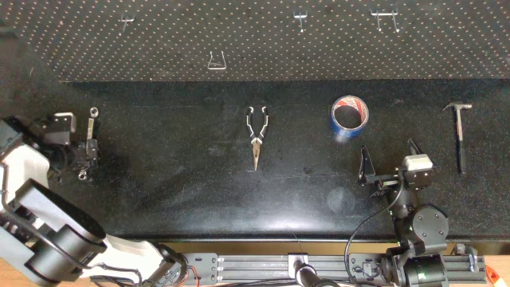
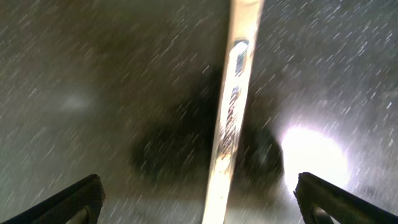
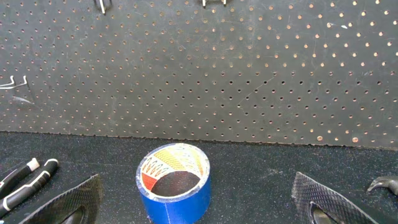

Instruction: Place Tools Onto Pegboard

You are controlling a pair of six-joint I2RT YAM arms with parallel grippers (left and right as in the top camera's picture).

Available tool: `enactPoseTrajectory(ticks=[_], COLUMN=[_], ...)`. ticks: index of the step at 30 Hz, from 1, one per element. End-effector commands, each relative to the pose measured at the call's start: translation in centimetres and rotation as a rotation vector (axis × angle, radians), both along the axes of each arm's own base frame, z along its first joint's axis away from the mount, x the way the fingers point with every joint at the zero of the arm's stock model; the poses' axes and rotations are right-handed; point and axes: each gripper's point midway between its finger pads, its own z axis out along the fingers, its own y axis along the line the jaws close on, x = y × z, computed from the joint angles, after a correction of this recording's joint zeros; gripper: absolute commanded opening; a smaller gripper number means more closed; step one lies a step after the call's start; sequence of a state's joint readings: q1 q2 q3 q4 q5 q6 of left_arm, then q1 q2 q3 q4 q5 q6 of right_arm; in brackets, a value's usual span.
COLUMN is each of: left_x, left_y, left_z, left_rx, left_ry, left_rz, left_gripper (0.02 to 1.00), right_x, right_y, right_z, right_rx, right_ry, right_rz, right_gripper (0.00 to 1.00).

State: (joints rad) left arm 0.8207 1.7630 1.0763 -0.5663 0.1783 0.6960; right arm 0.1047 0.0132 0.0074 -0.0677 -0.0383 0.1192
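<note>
On the tabletop's far left: the wrench (image 1: 93, 119) lies flat on the black tabletop (image 1: 199, 187), ring end toward the pegboard (image 1: 239, 36), its other end poking out on the side of my left arm's base.
Left jaws: wide apart and low over the wrench; in the left wrist view its pale shaft (image 2: 231, 118) runs between them, with one finger (image 2: 71, 202) off to each side and neither touching it. They hold nothing.
Right jaws: also wide apart and holding nothing, above the tabletop right of the middle; one finger (image 1: 364, 165) and the other (image 1: 413, 149) stand well apart.
Tape roll (image 3: 174, 183): blue, lying with its hole facing up, just ahead of my right jaws, between them and the pegboard.
Pliers (image 1: 256, 134): middle of the tabletop, handles toward the pegboard, nose toward my bases, well apart from both sets of jaws.
Hammer (image 1: 459, 135): far right, head toward the pegboard, dark handle running back toward me, beside my right arm but not touching it.
Pegboard fittings: a wire loop holder (image 1: 215, 61) low on the board above the pliers, and hooks (image 1: 385, 17) higher up.
</note>
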Motion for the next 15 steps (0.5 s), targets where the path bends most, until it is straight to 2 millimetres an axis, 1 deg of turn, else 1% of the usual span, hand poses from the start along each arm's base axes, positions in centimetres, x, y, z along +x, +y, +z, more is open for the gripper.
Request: enactPoseTrajectory(ticks=[1, 3, 6, 15], left_x=[2.7, 3.4, 3.6, 4.1], left_y=[-0.2, 0.3, 0.5, -0.7], left_z=[-0.5, -0.4, -0.7, -1.8], left_rx=[-0.011, -0.020, -0.020, -0.096], left_ry=[-0.045, -0.062, -0.064, -0.087], left_rz=[-0.035, -0.003, -0.004, -0.027], left_gripper=[0.993, 0.993, 0.993, 0.993], right_x=[0.0, 0.0, 0.0, 0.0], right_y=[0.1, 0.1, 0.1, 0.1], right_z=[0.0, 0.0, 0.0, 0.0], right_rx=[0.011, 0.011, 0.011, 0.011], right_ry=[0.000, 0.000, 0.000, 0.000], right_rz=[0.003, 0.003, 0.003, 0.003], right_gripper=[0.998, 0.996, 0.996, 0.996])
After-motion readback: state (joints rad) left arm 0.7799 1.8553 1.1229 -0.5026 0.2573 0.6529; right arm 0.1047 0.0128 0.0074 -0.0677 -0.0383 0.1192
